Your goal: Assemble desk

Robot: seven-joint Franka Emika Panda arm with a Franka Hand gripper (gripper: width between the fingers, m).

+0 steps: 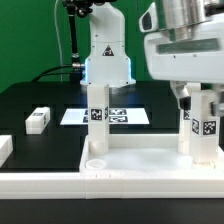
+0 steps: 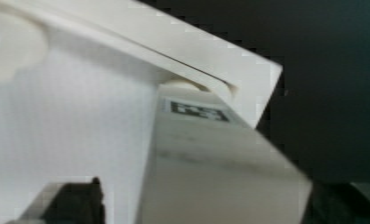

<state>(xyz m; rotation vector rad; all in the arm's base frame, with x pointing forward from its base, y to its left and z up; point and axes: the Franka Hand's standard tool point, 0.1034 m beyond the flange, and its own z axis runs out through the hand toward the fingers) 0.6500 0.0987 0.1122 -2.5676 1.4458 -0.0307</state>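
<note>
— White plastic all over the black table (image 1: 40,100). At the exterior view's far left a block (image 1: 5,148) is cut off by the frame. Next comes a loose leg (image 1: 38,120) lying flat, well apart from everything else.

— Where's the desk itself?

— The desk panel (image 1: 140,166) lies across the front, rim up. At its left end an upright leg (image 1: 97,128) stands, tags facing us, just behind an open round socket (image 1: 95,162). Beyond that leg the marker board (image 1: 125,115) lies flat, with the arm's base (image 1: 106,60) behind it.

— And over on the right?

— A second leg (image 1: 202,135) stands upright at the panel's right end, tags showing. The gripper (image 1: 198,98) hangs straight over it, fingers down either side of the top.

— Clamped on it?

— No. The wrist view shows the tagged leg (image 2: 208,165) running to the panel (image 2: 75,110) and a dark finger (image 2: 72,200) on each side of it, blurred, but not closed on the leg.
</note>
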